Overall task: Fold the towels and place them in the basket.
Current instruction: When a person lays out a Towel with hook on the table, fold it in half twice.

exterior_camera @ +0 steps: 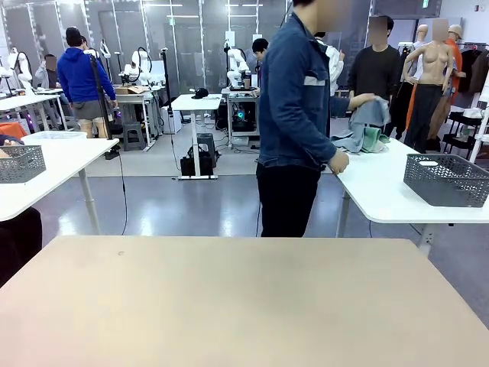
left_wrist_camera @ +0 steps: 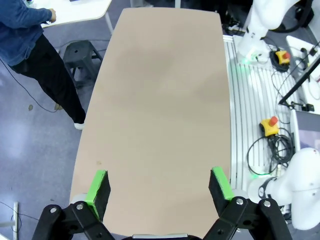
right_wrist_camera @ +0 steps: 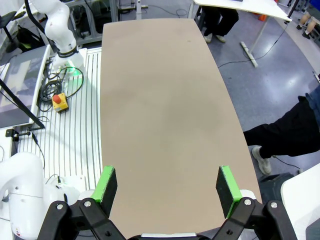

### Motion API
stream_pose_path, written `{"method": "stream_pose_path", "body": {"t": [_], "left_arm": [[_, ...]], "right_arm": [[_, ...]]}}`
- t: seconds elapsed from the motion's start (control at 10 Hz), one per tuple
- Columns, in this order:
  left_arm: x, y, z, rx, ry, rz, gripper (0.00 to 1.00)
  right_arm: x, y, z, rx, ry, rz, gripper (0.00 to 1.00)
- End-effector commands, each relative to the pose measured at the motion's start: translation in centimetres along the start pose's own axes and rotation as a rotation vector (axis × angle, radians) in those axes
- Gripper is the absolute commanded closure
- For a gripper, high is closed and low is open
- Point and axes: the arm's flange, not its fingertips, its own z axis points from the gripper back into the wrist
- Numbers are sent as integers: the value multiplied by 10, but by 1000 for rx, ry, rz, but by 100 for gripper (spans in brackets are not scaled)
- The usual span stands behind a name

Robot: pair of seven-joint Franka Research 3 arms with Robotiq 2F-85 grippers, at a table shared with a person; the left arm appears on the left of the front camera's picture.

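On a white side table point(exterior_camera: 382, 191) at the right, a person in a denim jacket point(exterior_camera: 294, 99) handles a bundle of towels point(exterior_camera: 365, 128), blue-grey with some green. The dark grey lattice basket point(exterior_camera: 447, 180) stands on that same table, to the right of the towels. My left gripper point(left_wrist_camera: 159, 189) hangs open high above the beige table point(left_wrist_camera: 160, 100), nothing between its green pads. My right gripper point(right_wrist_camera: 166, 186) is likewise open over the beige table point(right_wrist_camera: 160, 100), holding nothing.
A second grey basket point(exterior_camera: 19, 162) sits on another white table at the far left. The person's legs point(right_wrist_camera: 285, 135) stand beyond the beige table's far edge. Emergency-stop boxes point(left_wrist_camera: 270, 126) and cables lie on the slatted base on the robot's side.
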Motion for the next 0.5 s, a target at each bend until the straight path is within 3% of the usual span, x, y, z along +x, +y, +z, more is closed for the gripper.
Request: {"method": "stream_pose_path", "body": {"t": [0.0,0.4], "left_arm": [[1,-2,-1,4,1,-3,0],[1,-2,-1,4,1,-3,0]], "right_arm": [[0,1,0,-1,-3,1,0],[0,1,0,-1,-3,1,0]]}}
